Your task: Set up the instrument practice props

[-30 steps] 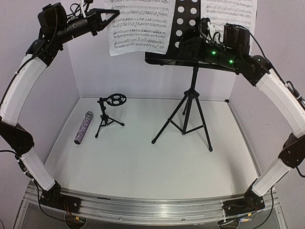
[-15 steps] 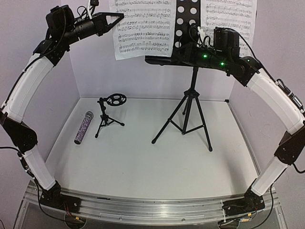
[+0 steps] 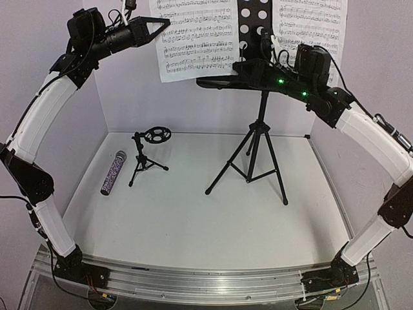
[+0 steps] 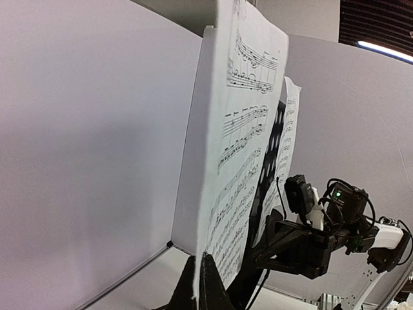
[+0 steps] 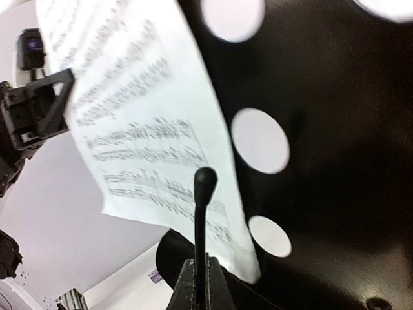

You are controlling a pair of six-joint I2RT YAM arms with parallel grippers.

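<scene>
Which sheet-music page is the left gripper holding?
The left page, pinched at its outer edge by the left gripper; the right page sits across the perforated tray.

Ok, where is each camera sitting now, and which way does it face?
Top external: above and behind the arm bases, looking down over the table; both arms show, left gripper and right gripper up at the music stand.
Left wrist: behind the left gripper, facing the left page edge-on, own fingers pinching it; right arm beyond.
Right wrist: behind the right gripper, facing the tray, own fingers shut on a black rod.
Shared: both wrist views show the left page.
</scene>
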